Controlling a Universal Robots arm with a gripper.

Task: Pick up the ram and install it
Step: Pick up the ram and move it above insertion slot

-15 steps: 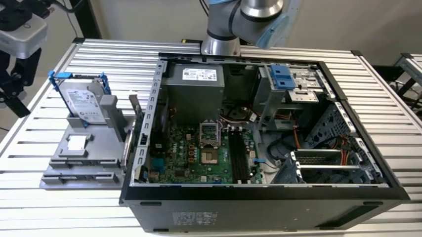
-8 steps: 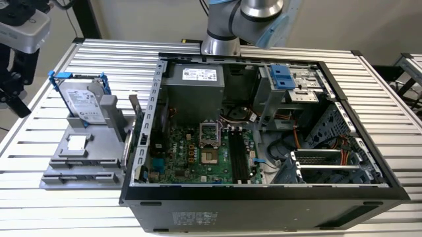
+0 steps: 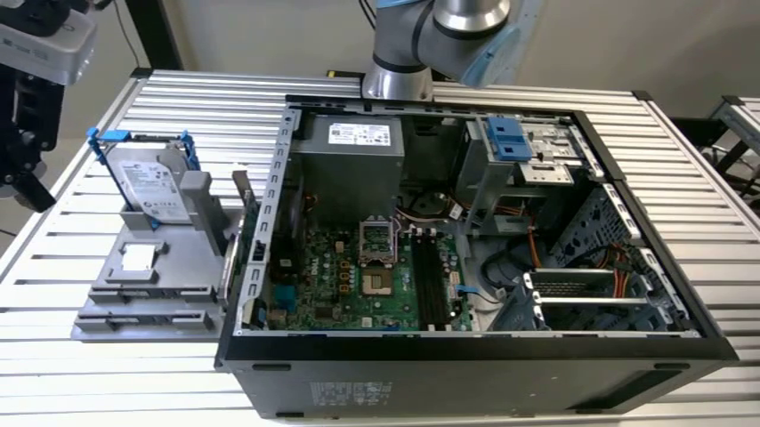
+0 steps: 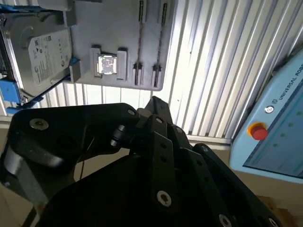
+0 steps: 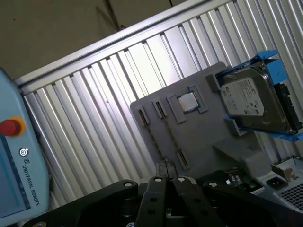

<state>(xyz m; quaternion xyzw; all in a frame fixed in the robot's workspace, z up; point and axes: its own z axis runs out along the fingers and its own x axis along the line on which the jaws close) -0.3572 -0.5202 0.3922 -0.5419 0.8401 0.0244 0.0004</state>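
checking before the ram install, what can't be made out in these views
- Thin green ram stick: too thin in both wrist views to tell from the slot lines on the flat grey plastic holder.
- Long black motherboard slots: too small in the exterior view to tell filled from empty.
- Silver hard drive in its blue bracket: lower end hidden by the holder's pocket, exterior view.

Arm (image 3: 464, 18) cut by exterior view's upper edge. Hard drive (image 4: 40, 52) clipped at second wrist view's border. Pendant (image 5: 14, 161) cropped in both wrist views.
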